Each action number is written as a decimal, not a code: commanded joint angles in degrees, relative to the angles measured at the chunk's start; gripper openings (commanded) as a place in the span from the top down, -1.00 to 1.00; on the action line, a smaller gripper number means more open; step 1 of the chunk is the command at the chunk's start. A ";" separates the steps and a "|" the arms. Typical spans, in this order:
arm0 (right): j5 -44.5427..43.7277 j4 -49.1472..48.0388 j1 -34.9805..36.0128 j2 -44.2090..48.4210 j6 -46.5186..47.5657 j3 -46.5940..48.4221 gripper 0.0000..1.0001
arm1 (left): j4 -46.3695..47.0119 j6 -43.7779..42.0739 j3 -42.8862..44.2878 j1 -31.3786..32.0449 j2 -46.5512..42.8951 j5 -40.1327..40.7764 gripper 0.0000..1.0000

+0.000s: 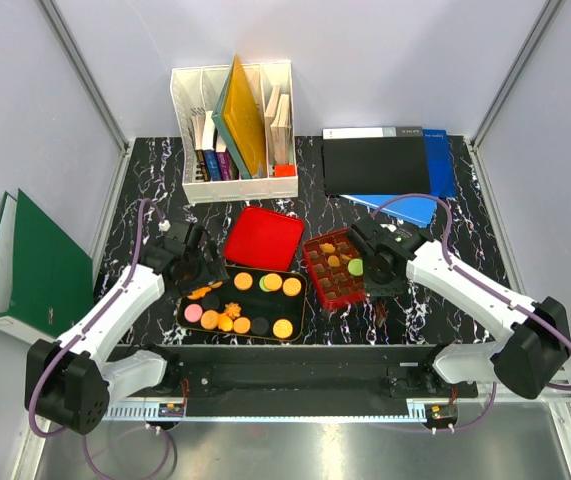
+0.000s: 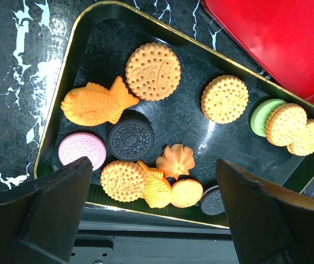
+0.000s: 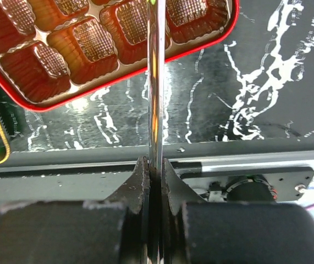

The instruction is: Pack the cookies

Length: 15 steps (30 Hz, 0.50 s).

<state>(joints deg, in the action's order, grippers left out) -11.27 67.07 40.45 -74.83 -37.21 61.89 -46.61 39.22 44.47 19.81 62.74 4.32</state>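
Roughly a dozen cookies (image 2: 153, 71) lie loose on the black tray (image 2: 184, 122), spread from end to end, and a few more already sit in cells of the red tin (image 3: 30, 69) just to the tray's right. I cannot tell whether tin and tray touch. The red lid (image 1: 263, 238) lies flat behind them. The left gripper (image 2: 152, 163) hangs directly over the tray's left end with its fingers spread wide and nothing between them. A clump of tan rounds and a flower shape sits straight below the gap. The fish-shaped cookie (image 2: 96, 103) lies a little beyond the clump, toward the left finger. Its long axis runs nearly along the line from finger to finger, so closing as it stands would catch it nose to tail. My judgement is that a wrist turn is needed to take it across the body, or one of the rounds is the easier pick. The left arm is plainly the nearer one to the tray. The right gripper (image 3: 152, 162) is at the tin's right side, pinched tight on a thin shiny strip (image 3: 154, 82) seen edge-on; what the strip is I cannot make out. A green cookie (image 1: 355, 267) shows at the tin's right edge, close by that gripper. Any carry from tray to tin goes rightward.
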 commanded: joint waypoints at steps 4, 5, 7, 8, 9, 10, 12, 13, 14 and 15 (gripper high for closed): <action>3.53 -0.54 -0.11 2.23 0.91 2.18 1.00 | 1.70 -0.81 0.00 0.23 0.01 -1.06 -0.95; 3.97 -0.45 -0.19 2.40 1.17 2.36 1.00 | 1.78 -0.73 0.00 0.23 0.10 -1.06 -0.95; 4.58 -0.53 -0.19 2.49 1.35 2.88 1.00 | 1.70 -0.73 -0.17 0.14 0.10 -1.06 -0.95; 5.28 -0.53 -0.11 2.67 1.44 3.06 1.00 | 1.78 -0.73 -0.08 0.22 0.10 -1.06 -0.95; 5.55 -0.53 -0.10 2.84 1.53 3.24 1.00 | 1.70 -0.73 -0.08 0.14 0.10 -1.06 -0.95; 5.64 -0.53 -0.10 2.93 1.53 3.50 1.00 | 1.78 -0.73 -0.08 0.22 0.10 -1.06 -0.95; 6.25 -0.88 -0.10 3.46 1.70 3.85 1.00 | 1.78 -0.73 -0.17 0.23 0.01 -1.06 -0.95; 6.61 -0.97 -0.10 3.63 1.96 3.77 1.00 | 1.79 -0.73 -0.26 0.23 0.01 -1.06 -0.95; 7.74 -1.24 -0.19 3.55 2.23 3.85 1.00 | 1.79 -0.64 -0.17 0.23 0.10 -1.06 -0.95; 8.27 -1.50 -0.11 3.55 2.40 3.85 1.00 | 1.79 -0.73 -0.17 0.23 0.10 -1.06 -0.95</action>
<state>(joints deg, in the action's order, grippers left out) -6.96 66.74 40.45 -73.14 -36.40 62.92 -46.59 39.22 44.45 19.81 62.76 4.27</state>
